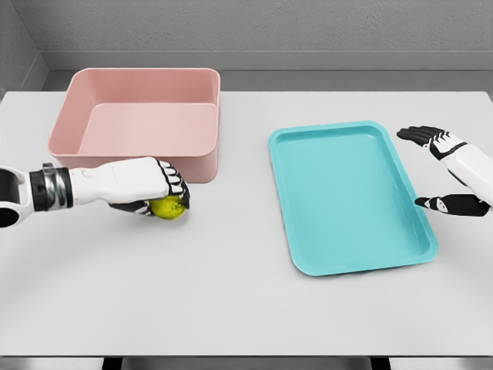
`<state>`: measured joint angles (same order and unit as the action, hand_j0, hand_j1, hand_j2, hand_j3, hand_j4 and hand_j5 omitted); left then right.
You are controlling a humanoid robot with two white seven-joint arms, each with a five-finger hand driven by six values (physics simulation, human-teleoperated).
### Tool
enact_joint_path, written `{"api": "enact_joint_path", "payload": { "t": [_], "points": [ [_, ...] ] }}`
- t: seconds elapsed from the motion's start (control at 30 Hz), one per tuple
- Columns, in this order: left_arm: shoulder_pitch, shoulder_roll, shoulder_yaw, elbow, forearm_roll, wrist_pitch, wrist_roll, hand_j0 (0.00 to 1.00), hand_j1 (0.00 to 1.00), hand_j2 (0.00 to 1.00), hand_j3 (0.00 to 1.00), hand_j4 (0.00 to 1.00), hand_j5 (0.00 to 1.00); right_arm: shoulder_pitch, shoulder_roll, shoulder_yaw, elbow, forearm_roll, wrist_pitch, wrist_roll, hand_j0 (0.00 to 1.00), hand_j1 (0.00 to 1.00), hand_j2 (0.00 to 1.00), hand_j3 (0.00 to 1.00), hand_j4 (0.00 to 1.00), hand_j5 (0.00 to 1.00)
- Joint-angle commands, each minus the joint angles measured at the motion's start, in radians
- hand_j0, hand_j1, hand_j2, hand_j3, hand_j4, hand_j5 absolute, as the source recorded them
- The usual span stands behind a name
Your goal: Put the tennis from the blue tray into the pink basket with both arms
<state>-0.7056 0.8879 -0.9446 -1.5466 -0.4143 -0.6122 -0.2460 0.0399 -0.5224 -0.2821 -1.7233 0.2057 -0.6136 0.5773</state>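
1. No brand, label or writing can be read on anything in the head view; every surface is plain and unmarked.
2. The tennis ball [169, 207] is a small yellow-green sphere with a dull, slightly fuzzy look. Being round, it shows no long axis and no direction of pointing.
3. The ball sits low over the white bench [231, 293], just in front of the pink basket's near wall and well apart from the blue tray. Whether it touches the bench top cannot be told.
4. The left hand [158, 189], white with black finger joints, comes in from the left edge and has its fingers curled down over the ball's top and sides, gripping it.
5. The pink basket [135, 150] is a smooth, matte, rectangular tub with rounded corners and tall walls that slope slightly; it stands at the back left of the bench.
6. The blue tray [350, 196] is a shallow turquoise rectangle with rounded corners and a raised rim, lying at a slight angle on the right half of the bench.
7. The right hand [447, 173] hangs just beside the tray's right edge, fingers spread above and thumb apart below, holding nothing.
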Motion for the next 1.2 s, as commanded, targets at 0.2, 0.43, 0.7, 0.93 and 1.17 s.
{"api": "enact_joint_path", "payload": {
  "t": [0.2,0.43,0.7,0.93,1.17],
  "points": [
    [-0.023,0.009,0.003,0.0,0.045,0.001,0.001,0.61,0.61,0.61,0.61,0.61,0.61,0.002,-0.001,0.0,0.001,-0.008,0.003,-0.001,1.0,1.0,1.0,1.0,1.0,1.0],
    [-0.044,0.016,0.004,0.0,0.077,0.001,0.001,0.61,0.61,0.61,0.61,0.61,0.61,0.003,-0.001,0.0,-0.002,-0.008,0.003,-0.001,1.0,1.0,1.0,1.0,1.0,1.0],
    [-0.08,0.016,0.006,0.006,0.092,0.001,0.001,0.61,0.61,0.61,0.61,0.61,0.61,0.008,-0.001,0.0,-0.004,-0.008,0.003,-0.002,1.0,1.0,1.0,1.0,1.0,1.0],
    [-0.107,0.016,0.01,0.016,0.114,0.001,0.001,0.61,0.61,0.61,0.61,0.61,0.61,0.018,-0.002,0.0,-0.002,-0.04,0.003,-0.001,1.0,1.0,1.0,1.0,1.0,1.0],
    [-0.121,0.014,0.027,0.062,0.127,0.001,0.001,0.61,0.61,0.61,0.61,0.61,0.61,0.018,-0.002,0.0,-0.002,-0.042,0.003,-0.001,1.0,1.0,1.0,1.0,1.0,1.0]
  ]
}}
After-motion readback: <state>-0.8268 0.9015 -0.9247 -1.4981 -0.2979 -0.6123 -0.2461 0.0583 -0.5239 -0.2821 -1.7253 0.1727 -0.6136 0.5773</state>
